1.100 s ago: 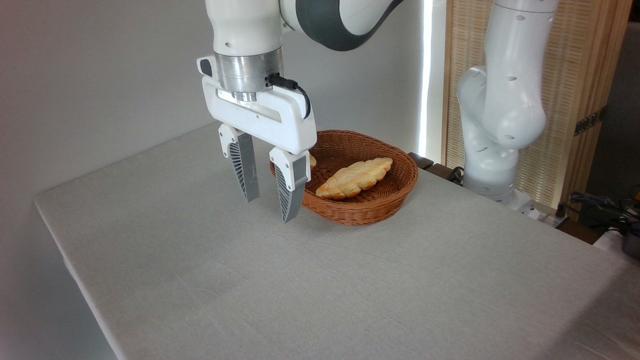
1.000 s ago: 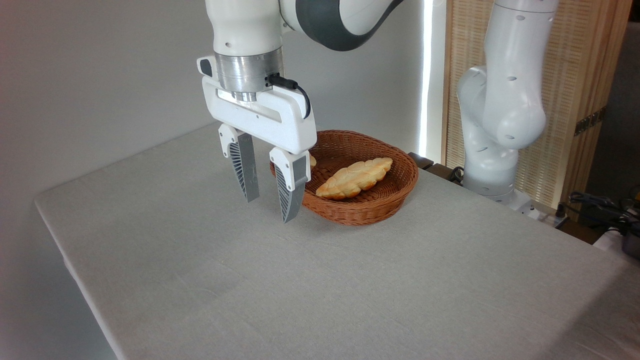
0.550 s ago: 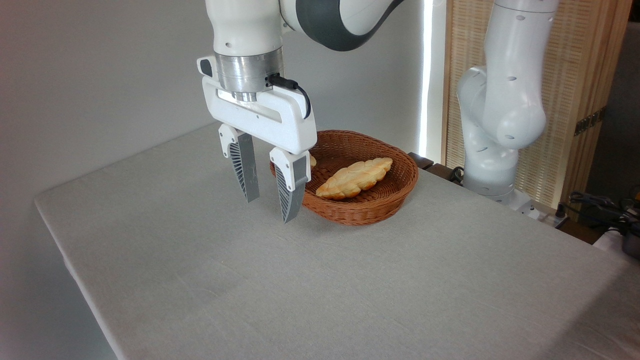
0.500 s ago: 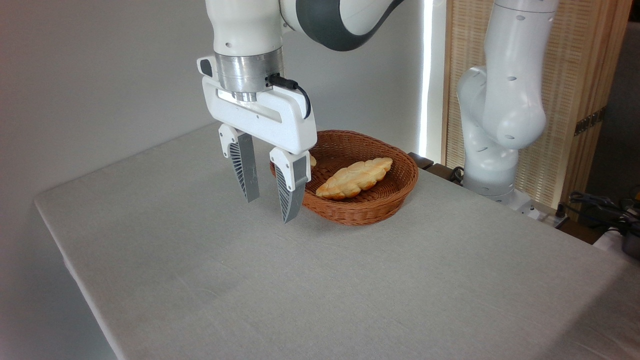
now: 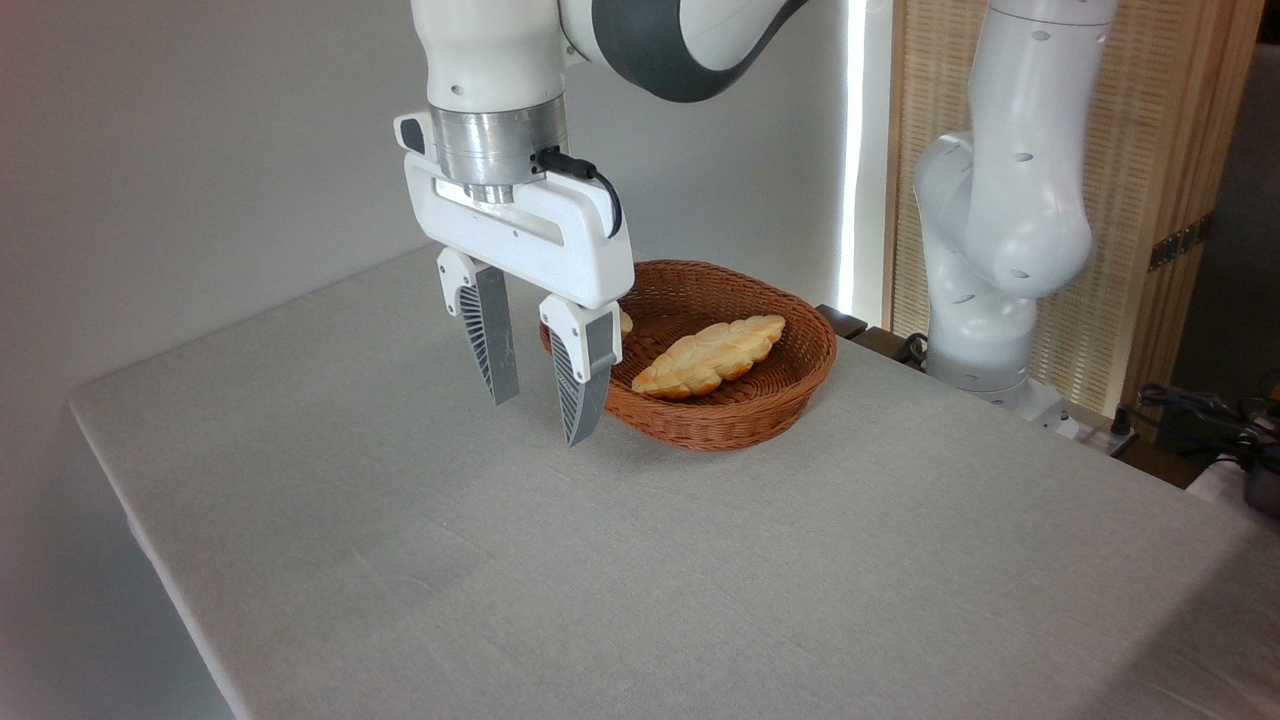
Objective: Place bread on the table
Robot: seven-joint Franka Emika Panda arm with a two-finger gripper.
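While empty, open two-finger pincer [image 5: 540,420] hovers beside brown woven wicker basket [image 5: 760,415], avoid snagging rim or seizing pale braided loaf [image 5: 708,356] instead of mostly hidden golden bun [image 5: 625,321].

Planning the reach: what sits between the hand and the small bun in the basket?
Only the wicker basket's near rim. In the fixed camera view, the open hand hangs over the table; the bun peeks out behind its right finger.

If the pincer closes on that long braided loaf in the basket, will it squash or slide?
The braided loaf looks puffy and baked, so probably light and apt to dent under a firm squeeze. Its knobbly, matte crust should give the ribbed fingers some hold. It leans on the sloped basket wall, so a nudge may shift it.
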